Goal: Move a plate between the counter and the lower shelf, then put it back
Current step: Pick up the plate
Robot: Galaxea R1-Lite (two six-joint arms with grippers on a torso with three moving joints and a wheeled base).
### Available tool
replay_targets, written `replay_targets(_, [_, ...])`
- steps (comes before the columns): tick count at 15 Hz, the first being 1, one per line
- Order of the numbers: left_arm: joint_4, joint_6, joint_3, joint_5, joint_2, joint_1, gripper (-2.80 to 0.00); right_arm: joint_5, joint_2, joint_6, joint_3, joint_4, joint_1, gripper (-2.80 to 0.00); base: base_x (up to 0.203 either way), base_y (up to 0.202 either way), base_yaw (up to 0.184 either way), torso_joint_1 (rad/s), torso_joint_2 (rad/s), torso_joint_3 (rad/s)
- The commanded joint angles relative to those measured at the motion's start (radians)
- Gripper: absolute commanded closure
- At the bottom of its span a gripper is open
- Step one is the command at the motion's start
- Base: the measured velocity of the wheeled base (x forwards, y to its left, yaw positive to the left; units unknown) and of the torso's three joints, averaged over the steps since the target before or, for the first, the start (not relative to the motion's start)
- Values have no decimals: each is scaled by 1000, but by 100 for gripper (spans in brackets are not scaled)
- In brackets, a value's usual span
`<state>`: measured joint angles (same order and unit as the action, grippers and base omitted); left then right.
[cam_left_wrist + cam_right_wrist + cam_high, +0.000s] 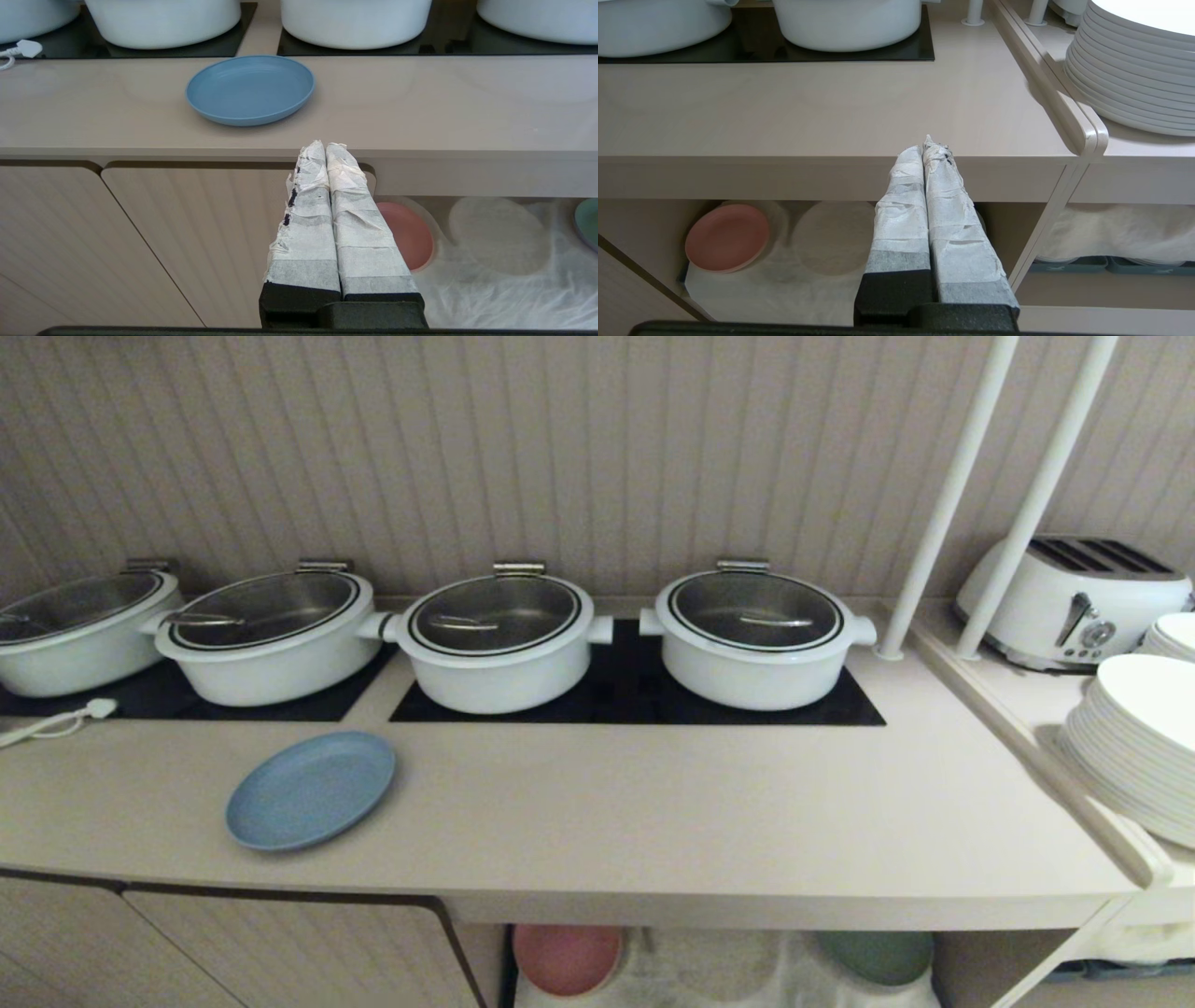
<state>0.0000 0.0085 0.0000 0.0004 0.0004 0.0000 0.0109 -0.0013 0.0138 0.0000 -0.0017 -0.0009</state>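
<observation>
The light-blue plate (311,790) (250,89) lies flat on the beige counter (653,803) (420,107) (831,112), left of centre and near the front edge. Below the counter opens the lower shelf (728,971) (504,289) (784,289) with its wrinkled white cloth liner. My left gripper (325,145) hangs in front of the counter edge, shut and empty, short of the plate. My right gripper (930,144) is also shut and empty, farther right along the counter's front. Neither arm shows in the head view.
Several white lidded pots (499,639) sit on black hob panels (635,695) at the back. A pink plate (567,957) (409,233) (727,237) and a green plate (878,954) rest on the lower shelf. White plates (1134,742) and a toaster (1074,602) stand on the right ledge.
</observation>
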Motion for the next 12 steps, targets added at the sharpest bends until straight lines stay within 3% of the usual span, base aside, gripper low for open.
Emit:
replay_targets(1, [0, -1, 0, 0, 0, 0, 0, 0, 1, 0, 0, 0, 1, 0, 0, 0, 0, 0, 0, 0])
replay_targets(10, [0, -1, 0, 1, 0, 0, 0, 0, 1, 0, 0, 0, 0, 0, 0, 0, 0, 0, 0, 0])
replay_targets(12, [0, 1, 0, 1, 0, 0, 0, 0, 1, 0, 0, 0, 1, 0, 3, 138, 6, 4, 0, 4])
